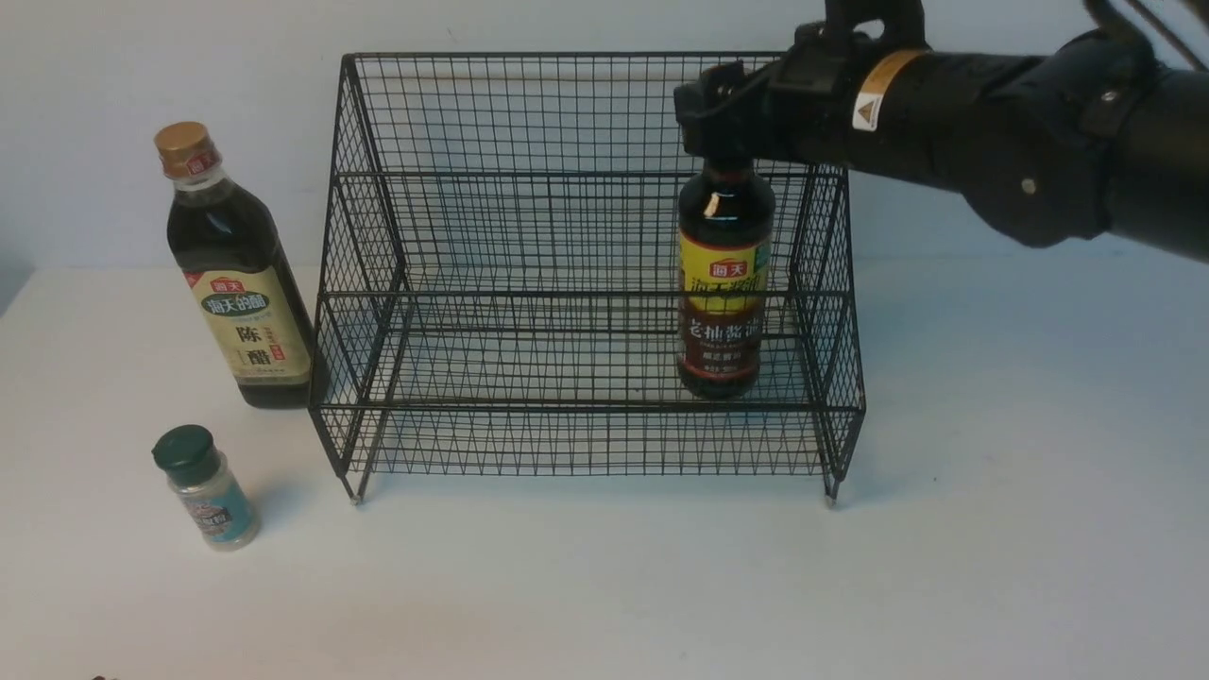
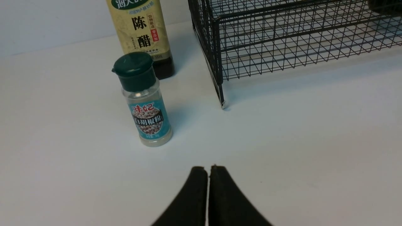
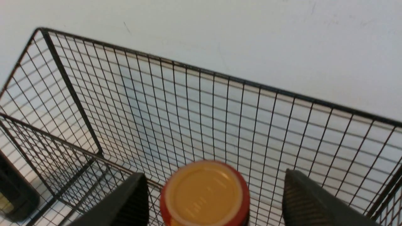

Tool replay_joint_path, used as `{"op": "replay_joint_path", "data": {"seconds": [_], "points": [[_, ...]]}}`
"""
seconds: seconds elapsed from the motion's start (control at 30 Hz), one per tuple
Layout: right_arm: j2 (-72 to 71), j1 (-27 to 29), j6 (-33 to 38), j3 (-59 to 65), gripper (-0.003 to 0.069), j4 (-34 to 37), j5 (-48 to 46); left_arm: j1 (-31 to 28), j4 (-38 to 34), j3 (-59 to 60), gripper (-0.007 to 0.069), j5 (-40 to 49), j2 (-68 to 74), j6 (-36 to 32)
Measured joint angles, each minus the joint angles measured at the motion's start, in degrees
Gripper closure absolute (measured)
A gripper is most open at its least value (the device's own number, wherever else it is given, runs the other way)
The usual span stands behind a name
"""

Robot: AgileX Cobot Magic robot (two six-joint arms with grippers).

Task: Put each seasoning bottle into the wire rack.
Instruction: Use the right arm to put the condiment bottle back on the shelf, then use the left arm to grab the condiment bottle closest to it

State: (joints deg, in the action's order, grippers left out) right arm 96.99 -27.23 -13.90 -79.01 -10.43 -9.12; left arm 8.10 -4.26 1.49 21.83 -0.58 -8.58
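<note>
Shaker (image 1: 206,486) foremost; bottle (image 1: 723,283) top behind right tool (image 1: 725,142)

Bright, soft and even, with a cool tint, apparently lit from above. Only faint, short shadows on the white table (image 1: 604,586): just right of the small shaker (image 1: 210,491) and under the wire rack (image 1: 586,236). One small white glare spot on the shoulder of the dark bottle (image 1: 725,217). Front view a bit soft and grainy, blurred at the top right corner. Sharper in the left wrist view, with readable label print. In the right wrist view, rack wires bowed toward the edges.
</note>
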Motion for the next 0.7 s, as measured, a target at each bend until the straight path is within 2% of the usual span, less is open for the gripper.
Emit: {"op": "replay_joint_path", "data": {"seconds": [0.2,0.33,0.37,0.4,0.6,0.7], "points": [[-4.9,0.0,0.2,0.0,0.0112,-1.2,-2.6,0.0,0.0,0.0,0.0629,0.0,0.0,0.0],[-9.2,0.0,0.3,0.0,0.0146,-4.2,-7.1,0.0,0.0,0.0,0.0629,0.0,0.0,0.0],[-12.8,0.0,0.3,0.0,0.0197,-5.9,-10.9,0.0,0.0,0.0,0.0629,0.0,0.0,0.0],[-13.7,0.0,0.3,0.0,0.0212,-6.1,-11.3,0.0,0.0,0.0,0.0629,0.0,0.0,0.0],[-29.3,0.0,-0.6,0.2,0.0564,-10.6,-24.0,0.0,0.0,0.0,0.0629,0.0,0.0,0.0],[-38.3,0.0,-1.7,4.5,0.0655,-12.1,-26.1,0.0,0.0,0.0,0.0629,0.0,0.0,0.0]]}}
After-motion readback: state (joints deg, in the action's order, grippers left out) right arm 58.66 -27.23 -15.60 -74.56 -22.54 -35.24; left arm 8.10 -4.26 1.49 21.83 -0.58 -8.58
